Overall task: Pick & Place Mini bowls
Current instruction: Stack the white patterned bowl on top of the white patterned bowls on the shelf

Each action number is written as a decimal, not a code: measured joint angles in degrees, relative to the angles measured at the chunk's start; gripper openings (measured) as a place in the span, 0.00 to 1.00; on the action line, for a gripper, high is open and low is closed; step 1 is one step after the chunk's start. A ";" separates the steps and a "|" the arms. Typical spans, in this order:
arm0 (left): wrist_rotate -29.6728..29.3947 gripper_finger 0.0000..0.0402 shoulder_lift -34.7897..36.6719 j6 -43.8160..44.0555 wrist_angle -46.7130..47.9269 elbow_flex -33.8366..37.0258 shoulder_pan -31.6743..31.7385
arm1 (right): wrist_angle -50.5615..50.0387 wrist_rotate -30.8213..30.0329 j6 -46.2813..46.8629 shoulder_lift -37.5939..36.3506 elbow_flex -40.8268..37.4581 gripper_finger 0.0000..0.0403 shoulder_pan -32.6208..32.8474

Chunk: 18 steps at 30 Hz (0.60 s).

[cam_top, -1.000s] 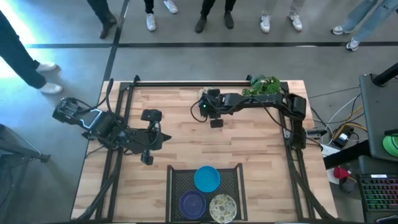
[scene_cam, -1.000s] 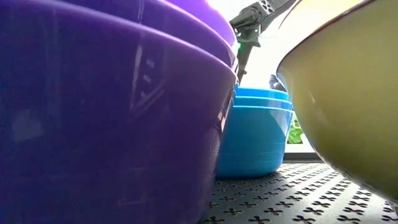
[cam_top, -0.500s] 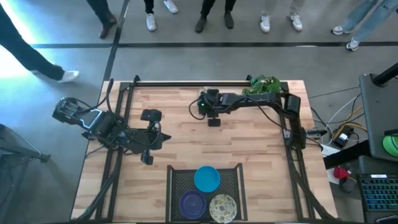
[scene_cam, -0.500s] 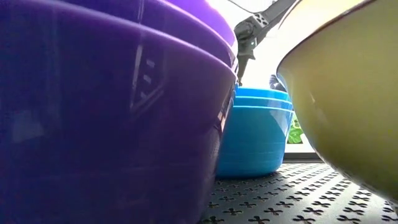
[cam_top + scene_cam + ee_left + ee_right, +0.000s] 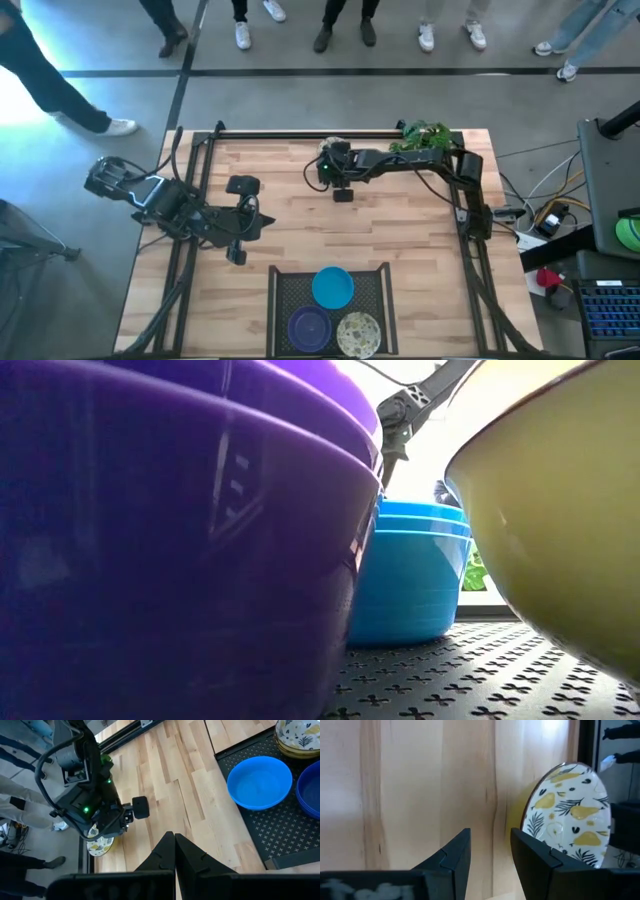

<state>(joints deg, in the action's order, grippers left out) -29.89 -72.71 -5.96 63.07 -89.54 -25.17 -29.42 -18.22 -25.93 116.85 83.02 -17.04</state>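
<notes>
The right gripper (image 5: 331, 166) hovers low at the table's far middle, its fingers (image 5: 451, 854) parted and holding nothing — probably coming down to pick a bowl up. A patterned cream bowl (image 5: 568, 812) lies on the wood just beside one fingertip, at about 10 o'clock of the gripper seen from above. The left gripper (image 5: 174, 851) waits clenched and empty at the table's 9 o'clock. Toward 6 o'clock, the black mesh tray (image 5: 287, 292) keeps the blue bowl (image 5: 332, 286), purple bowl (image 5: 309, 327) and speckled bowl (image 5: 358, 334) gathered together
</notes>
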 joint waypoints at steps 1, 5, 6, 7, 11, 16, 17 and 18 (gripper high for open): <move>0.02 0.00 0.00 0.00 0.00 0.00 0.00 | 0.21 -0.01 -0.06 -0.03 0.00 0.33 -0.06; 0.02 0.00 0.00 -0.01 0.00 0.00 0.00 | 0.29 -1.61 -0.56 -0.12 0.20 0.33 -0.34; 0.02 0.00 0.00 -0.01 0.00 0.00 0.00 | 0.30 -1.78 -0.94 -0.12 0.20 0.33 -0.42; 0.03 0.00 0.00 -0.02 0.00 0.00 0.00 | 0.43 -1.90 -1.08 -0.12 0.20 0.33 -0.51; 0.04 0.00 0.00 -0.02 0.00 0.00 0.00 | 1.54 -1.92 -1.33 -0.12 0.20 0.33 -1.08; 0.15 0.00 0.00 -0.02 0.00 0.00 0.00 | 2.94 -1.92 -2.53 -0.14 0.20 0.33 -1.50; 0.15 0.00 0.00 -0.02 0.02 0.00 0.00 | 2.91 -1.90 -2.65 -0.14 0.22 0.33 -1.66; 0.15 0.00 0.00 -0.02 0.01 0.00 0.00 | 2.89 -1.90 -2.70 -0.14 0.22 0.33 -1.89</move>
<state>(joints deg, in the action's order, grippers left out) -29.74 -72.71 -5.98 63.08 -89.54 -25.17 -26.52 -20.12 -28.62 116.71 83.24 -18.93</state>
